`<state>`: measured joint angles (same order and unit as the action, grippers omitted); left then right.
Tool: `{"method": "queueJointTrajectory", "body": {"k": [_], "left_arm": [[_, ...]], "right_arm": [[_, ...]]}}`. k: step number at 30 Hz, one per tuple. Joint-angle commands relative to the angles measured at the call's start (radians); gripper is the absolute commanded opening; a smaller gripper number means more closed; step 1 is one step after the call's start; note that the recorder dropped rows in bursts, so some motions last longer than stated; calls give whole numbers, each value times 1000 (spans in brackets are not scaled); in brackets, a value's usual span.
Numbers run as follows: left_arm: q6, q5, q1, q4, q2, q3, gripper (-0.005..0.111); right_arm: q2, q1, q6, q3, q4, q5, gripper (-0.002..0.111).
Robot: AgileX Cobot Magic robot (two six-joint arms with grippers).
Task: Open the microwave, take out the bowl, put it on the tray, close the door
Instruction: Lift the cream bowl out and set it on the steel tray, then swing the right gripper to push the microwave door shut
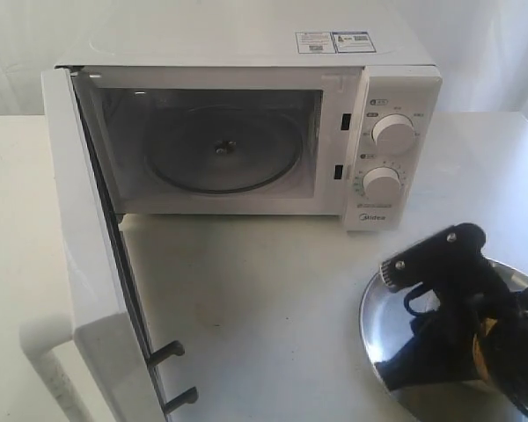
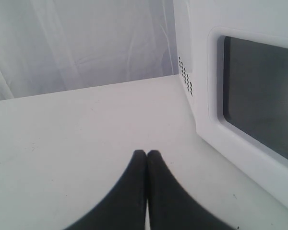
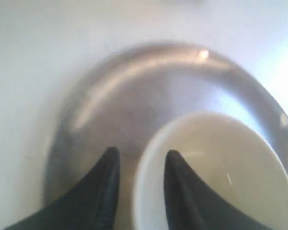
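Note:
The white microwave point(image 1: 246, 53) stands at the back with its door point(image 1: 88, 290) swung wide open to the left; the cavity holds only the glass turntable point(image 1: 220, 149). The silver tray point(image 3: 134, 81) lies on the table at the front right point(image 1: 383, 321). The cream bowl point(image 3: 230, 158) sits on the tray. My right gripper point(image 3: 140, 155) is open and straddles the bowl's rim, one finger inside and one outside with a gap to the rim. My left gripper point(image 2: 147, 153) is shut on nothing, high over the table beside the door's outer face point(image 2: 206, 120).
The right arm point(image 1: 449, 272) covers most of the tray in the exterior view. Two latch hooks point(image 1: 172, 374) stick out of the door's inner edge. The knob panel point(image 1: 392, 149) is at the microwave's right. A white curtain hangs behind the table.

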<state>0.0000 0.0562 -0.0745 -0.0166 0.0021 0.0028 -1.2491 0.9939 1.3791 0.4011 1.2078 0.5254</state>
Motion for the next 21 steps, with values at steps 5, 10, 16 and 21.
{"method": "queueJointTrajectory", "body": {"k": [5, 10, 16, 21], "left_arm": [[0, 5, 1, 8, -2, -3, 0], [0, 5, 1, 8, -2, -3, 0], [0, 5, 1, 8, -2, -3, 0], [0, 5, 1, 8, -2, -3, 0]], "right_arm": [[500, 113, 4, 135, 137, -556, 0], [337, 115, -79, 318, 141, -615, 0], [40, 197, -202, 602, 141, -534, 0], [-174, 285, -246, 789, 160, -280, 0]]}}
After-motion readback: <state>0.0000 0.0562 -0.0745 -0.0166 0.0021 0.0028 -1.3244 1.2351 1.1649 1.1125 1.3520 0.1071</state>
